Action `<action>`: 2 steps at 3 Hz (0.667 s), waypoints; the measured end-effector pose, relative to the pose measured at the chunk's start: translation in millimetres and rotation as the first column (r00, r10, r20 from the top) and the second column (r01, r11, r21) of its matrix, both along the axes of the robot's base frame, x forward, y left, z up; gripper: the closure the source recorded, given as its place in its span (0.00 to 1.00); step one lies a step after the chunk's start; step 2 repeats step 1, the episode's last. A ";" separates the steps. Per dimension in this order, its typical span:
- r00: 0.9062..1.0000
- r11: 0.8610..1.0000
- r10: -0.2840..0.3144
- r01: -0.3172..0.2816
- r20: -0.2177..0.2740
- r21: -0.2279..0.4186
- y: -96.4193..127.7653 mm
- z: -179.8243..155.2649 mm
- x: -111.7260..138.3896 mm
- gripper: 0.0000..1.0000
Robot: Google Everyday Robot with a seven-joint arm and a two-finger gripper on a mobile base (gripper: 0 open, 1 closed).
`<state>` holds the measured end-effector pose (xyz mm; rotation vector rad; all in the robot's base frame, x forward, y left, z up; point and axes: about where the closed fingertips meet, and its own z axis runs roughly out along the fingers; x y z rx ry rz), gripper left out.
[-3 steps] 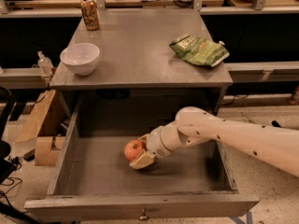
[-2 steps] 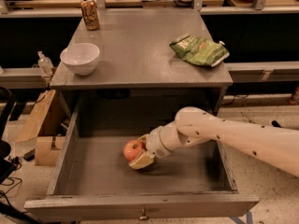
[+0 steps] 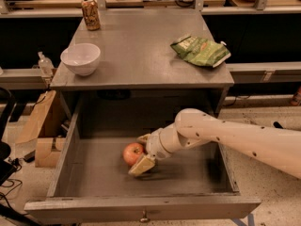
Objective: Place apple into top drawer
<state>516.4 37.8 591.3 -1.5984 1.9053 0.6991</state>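
Observation:
The apple [image 3: 133, 153], small, round and red-orange, lies on the floor of the top drawer [image 3: 141, 205]. This wide grey drawer is pulled fully out and has a small brass knob on its front panel. My gripper [image 3: 138, 155] reaches down into the drawer from the right on a white arm. One fingertip sits just behind the apple and the other fingertip [image 3: 139, 166] just in front of it. The jaws stand a little wider than the apple, so the gripper looks open around it.
On the cabinet top [image 3: 141, 55] stand a white bowl [image 3: 81, 58] at the left, a drink can [image 3: 90, 14] at the back left and a green chip bag [image 3: 201, 50] at the right. Cardboard boxes [image 3: 40, 126] sit on the floor to the left.

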 end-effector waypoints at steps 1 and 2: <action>1.000 1.000 0.000 0.000 0.000 0.000 0.2 -0.1 -0.1 0.00; 1.000 1.000 0.000 0.000 0.000 0.000 0.2 -0.1 -0.1 0.00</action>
